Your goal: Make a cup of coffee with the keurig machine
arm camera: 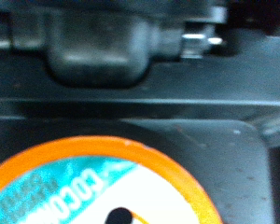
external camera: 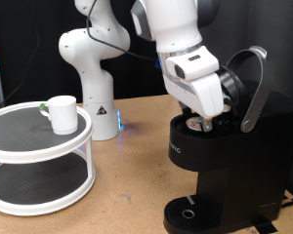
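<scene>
The keurig machine [external camera: 225,166] stands at the exterior view's right with its grey-rimmed lid [external camera: 252,83] swung open. My gripper [external camera: 203,121] reaches down into the open pod chamber; a grey fingertip shows at the chamber's rim. The wrist view, very close and blurred, shows a pod [arm camera: 84,182] with an orange rim and a teal label lying in the dark chamber. No fingers show in that view. The cup [external camera: 61,112], a white mug, stands on the top tier of a white round stand [external camera: 39,146] at the exterior view's left, far from the gripper.
A small green mark shows on the handle of the cup on the stand. The arm's white base [external camera: 93,97] stands behind, on the wooden table [external camera: 127,185]. The machine's drip tray [external camera: 190,210] is low at its front.
</scene>
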You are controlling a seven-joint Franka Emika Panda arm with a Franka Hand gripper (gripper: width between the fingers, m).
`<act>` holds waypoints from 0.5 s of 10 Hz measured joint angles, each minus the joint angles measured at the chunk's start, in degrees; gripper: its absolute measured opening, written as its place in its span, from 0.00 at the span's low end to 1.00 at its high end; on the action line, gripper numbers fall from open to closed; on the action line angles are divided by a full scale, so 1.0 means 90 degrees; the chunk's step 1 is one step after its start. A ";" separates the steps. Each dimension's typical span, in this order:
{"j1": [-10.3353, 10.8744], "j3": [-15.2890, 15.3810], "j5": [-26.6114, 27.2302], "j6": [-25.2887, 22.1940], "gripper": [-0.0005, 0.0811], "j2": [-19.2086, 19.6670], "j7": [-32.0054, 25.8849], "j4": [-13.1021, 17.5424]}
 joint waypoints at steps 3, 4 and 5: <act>-0.0057 -0.0112 0.0271 0.0158 0.99 -0.0096 0.0099 -0.0046; -0.0104 -0.0202 0.0274 -0.0006 0.99 -0.0200 -0.0017 -0.0049; -0.0166 -0.0305 0.0269 -0.0175 0.99 -0.0329 -0.0210 -0.0072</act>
